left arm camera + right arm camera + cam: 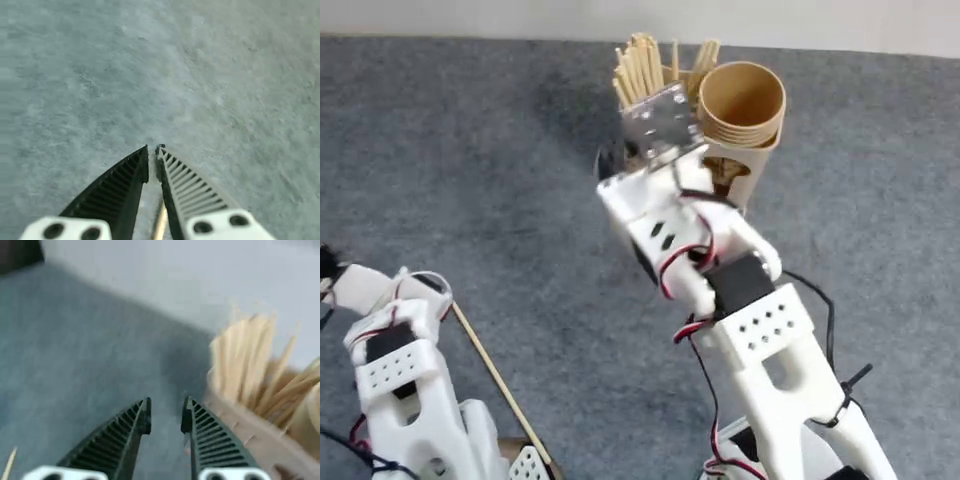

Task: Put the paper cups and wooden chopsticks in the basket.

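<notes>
A bundle of wooden chopsticks and a stack of paper cups stand upright in the brown basket at the far edge of the carpet. My right gripper hovers open and empty just beside the basket's chopstick side. One loose chopstick lies on the carpet next to the left arm. My left gripper hangs low over bare carpet at the left edge, shut. A sliver of wood shows in the slit between its jaws; I cannot tell whether they touch it.
Grey carpet covers the table. A pale wall runs behind the basket. The right arm's white body stretches across the middle toward the basket.
</notes>
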Available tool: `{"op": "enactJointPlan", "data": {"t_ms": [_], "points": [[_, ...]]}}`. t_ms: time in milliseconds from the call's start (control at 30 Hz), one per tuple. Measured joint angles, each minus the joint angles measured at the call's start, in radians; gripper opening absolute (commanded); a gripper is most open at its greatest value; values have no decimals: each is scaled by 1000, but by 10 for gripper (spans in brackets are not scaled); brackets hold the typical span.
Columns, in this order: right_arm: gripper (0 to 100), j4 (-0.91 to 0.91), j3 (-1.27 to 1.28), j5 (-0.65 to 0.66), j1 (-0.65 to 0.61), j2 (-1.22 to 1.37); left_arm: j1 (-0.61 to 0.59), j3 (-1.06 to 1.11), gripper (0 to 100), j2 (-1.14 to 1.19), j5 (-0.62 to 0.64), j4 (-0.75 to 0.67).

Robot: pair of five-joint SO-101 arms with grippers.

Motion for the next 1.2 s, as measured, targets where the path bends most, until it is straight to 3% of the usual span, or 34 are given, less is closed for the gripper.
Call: {"op": "enactJointPlan", "data": {"t_ms": [233, 433, 700, 900, 1200], "points": [[116, 100, 114, 0, -178, 0, -153, -28, 46, 0, 0, 0], [119, -26, 296, -17, -367, 0, -256, -46, 46, 0, 9, -29], [120, -137, 397, -155, -532, 0, -370, -46, 47, 0, 175, -60], [120, -183, 399, -167, -572, 15, -407, -46, 46, 0, 183, -61], [120, -267, 391, -358, -609, 295, -479, -46, 49, 0, 239, -61]]}}
